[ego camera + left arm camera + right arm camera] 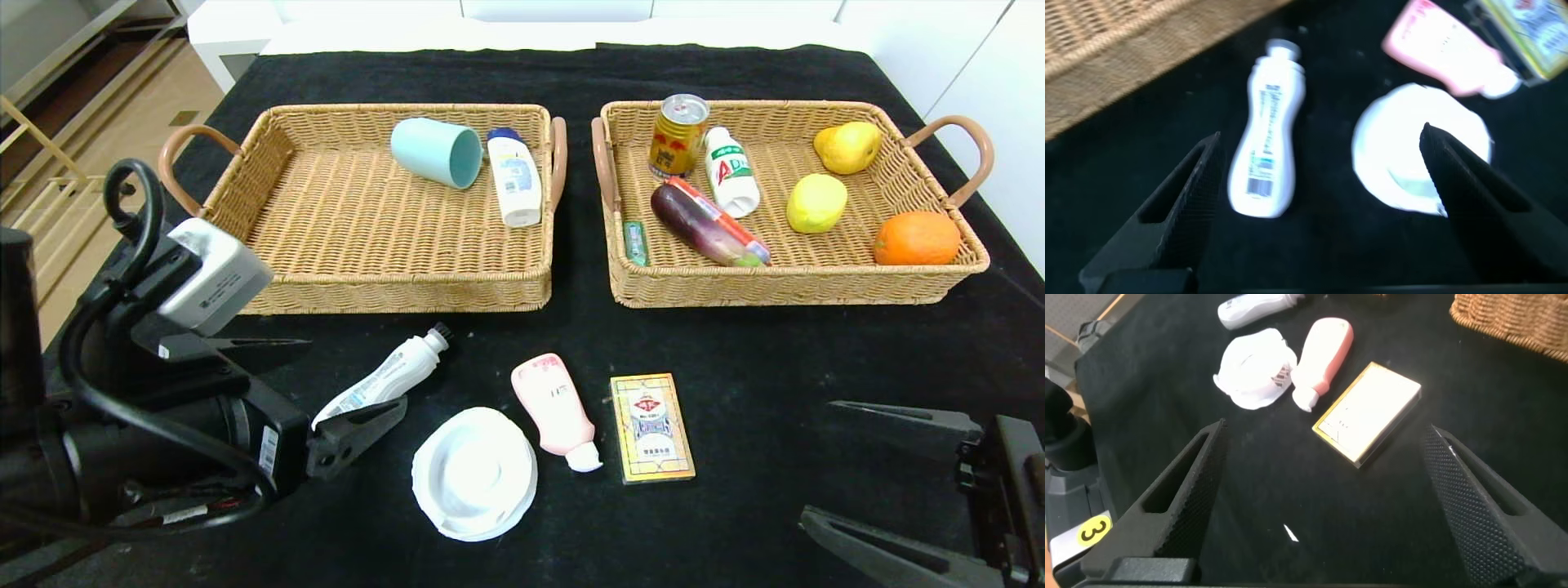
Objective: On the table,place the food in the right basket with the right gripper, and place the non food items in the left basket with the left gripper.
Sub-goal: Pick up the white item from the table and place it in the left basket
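We see the table (735, 384) under a black cloth, and we take the card box (651, 426) near its front edge as our landmark. Just left of the card box lies the pink bottle (555, 408), cap toward us. Left of that, a white round lid (474, 472) rests flat, and farther left a white tube (384, 377) lies at a slant with its dark cap pointing away.

Our left tool (326, 392) hangs low, left of the card box, its fingers spread wide and released, holding nothing. In the left wrist view the white tube (1266, 139) lies between the spread fingers, and the lid (1413, 151) sits partly behind one fingertip.

Our right tool (890, 474) waits to the right of the card box, also spread wide and empty; the right wrist view frames the card box (1369, 412), pink bottle (1323, 359) and lid (1256, 367) beyond it.

Behind the card box and to the left, the left basket (384, 286) holds a teal cup (437, 152) on its side and a white bottle (516, 176). Behind and to the right, the right basket (784, 286) holds a can (678, 135), a small drink bottle (731, 171), an eggplant (698, 224), a pear (849, 147), a lemon (816, 202) and an orange (916, 238).
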